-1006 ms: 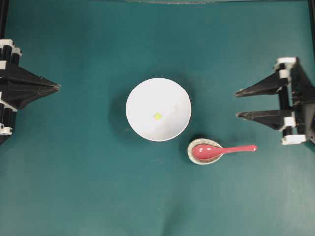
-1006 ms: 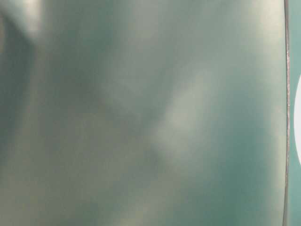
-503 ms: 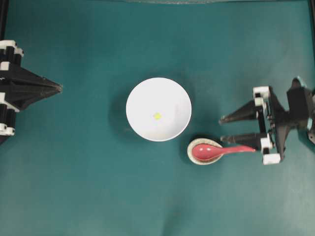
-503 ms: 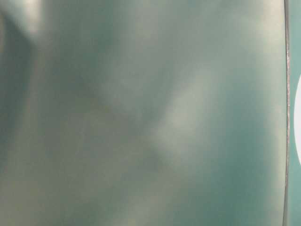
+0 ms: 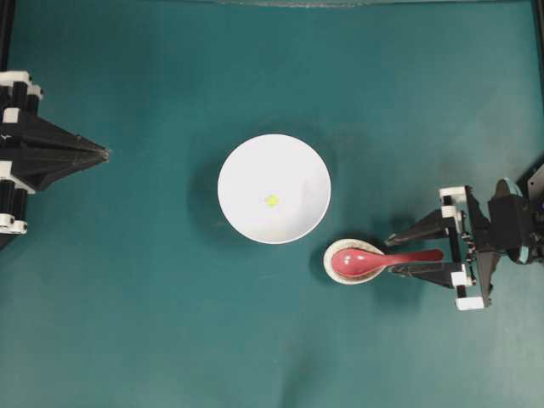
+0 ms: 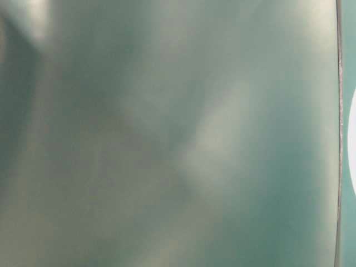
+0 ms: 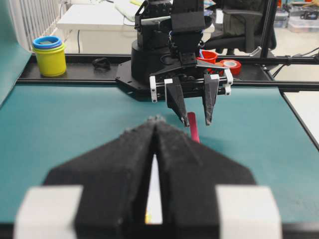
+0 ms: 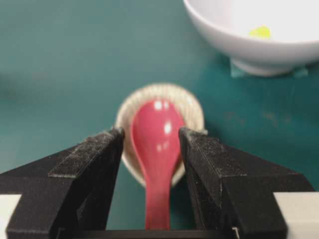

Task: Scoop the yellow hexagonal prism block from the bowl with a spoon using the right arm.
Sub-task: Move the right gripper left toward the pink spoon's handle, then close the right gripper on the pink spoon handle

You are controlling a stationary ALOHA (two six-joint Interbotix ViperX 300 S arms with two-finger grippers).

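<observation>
The white bowl (image 5: 274, 161) stands mid-table with the tiny yellow hexagonal prism block (image 5: 271, 201) inside it. To its lower right, the pink-red spoon (image 5: 399, 256) lies with its head on a small speckled spoon rest (image 5: 333, 252) and its handle pointing right. My right gripper (image 5: 390, 256) is open, one finger on each side of the handle, not touching it. The right wrist view shows the spoon (image 8: 155, 134) between the spread fingers of the right gripper (image 8: 151, 133), with the bowl (image 8: 259, 50) and block (image 8: 260, 32) beyond. My left gripper (image 5: 102, 153) is shut at the far left, holding nothing.
Green cloth covers the table. In the left wrist view, a yellow cup with blue rings (image 7: 49, 56) and red tape rolls (image 7: 230, 64) sit past the table's far edge beside the right arm's base. The table-level view is a blur of green.
My right arm has come forward and down toward the spoon, its open fingers now straddling the handle. The left arm, bowl, block and spoon have not moved.
</observation>
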